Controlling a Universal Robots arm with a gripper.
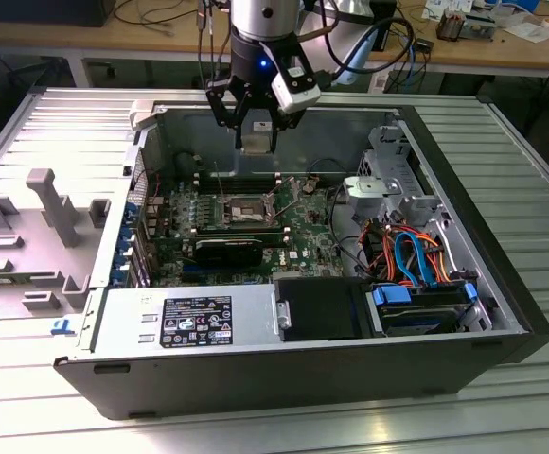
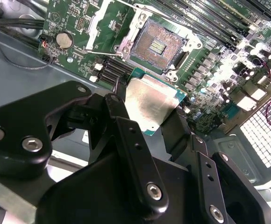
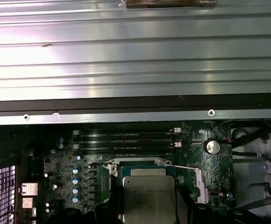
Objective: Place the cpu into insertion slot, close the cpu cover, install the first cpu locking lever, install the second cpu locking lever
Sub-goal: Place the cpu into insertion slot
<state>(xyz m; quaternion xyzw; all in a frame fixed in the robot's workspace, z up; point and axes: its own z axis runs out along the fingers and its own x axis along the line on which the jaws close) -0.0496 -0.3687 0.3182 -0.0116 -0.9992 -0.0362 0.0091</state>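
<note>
Currently fingers (image 2: pixel 113 105) clamped on cpu (image 2: pixel 150 100) edges, above open insertion slot (image 2: pixel 156 46); faint print (image 3: pixel 147 192) on cpu top.

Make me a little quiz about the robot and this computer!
1. True or false: the cpu already sits in the insertion slot.
2. What does the gripper hold? A) a spoon B) the cpu C) a ball
3. Fill in: in the exterior view, the gripper hangs ___ the open computer case.

Key: 1 false, it is held over the board. 2 B. 3 above.
</note>
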